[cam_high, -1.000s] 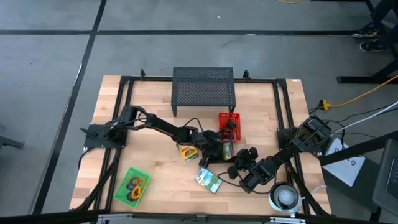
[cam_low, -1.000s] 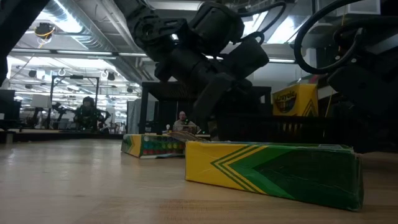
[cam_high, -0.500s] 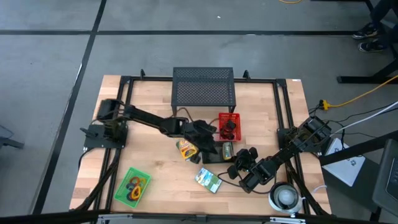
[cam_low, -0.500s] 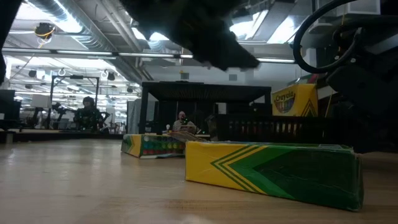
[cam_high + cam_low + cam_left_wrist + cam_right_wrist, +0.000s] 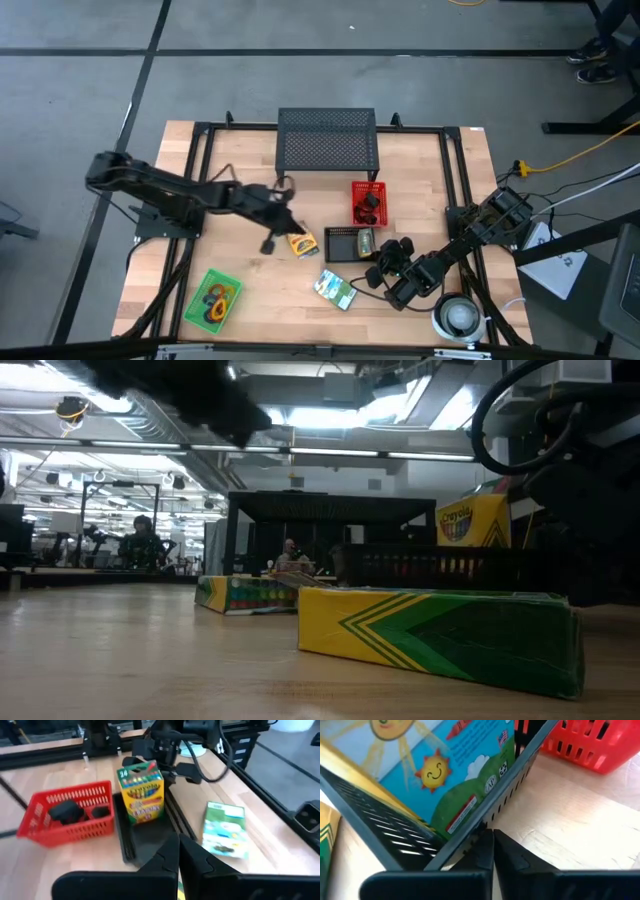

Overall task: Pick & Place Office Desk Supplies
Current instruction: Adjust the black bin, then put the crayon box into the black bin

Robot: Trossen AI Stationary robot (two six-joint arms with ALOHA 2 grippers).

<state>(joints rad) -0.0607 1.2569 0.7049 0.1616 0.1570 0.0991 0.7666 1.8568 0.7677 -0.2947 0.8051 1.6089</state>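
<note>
Touching, seemingly: right gripper (image 5: 492, 851), tray edge (image 5: 520, 775)

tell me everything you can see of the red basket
The red basket is a small rectangular bin of what looks like plastic, with slatted, ribbed walls. It sits upright on the wooden table, just in front of the black mesh stand and behind the black tray. Inside lie a few dark items.

Even, bright overhead light falls on the pale wooden table (image 5: 250, 290) with only soft shadows. In the low view ceiling strip lights glare (the dark arm overhead smears), and the near tabletop blurs.
</note>
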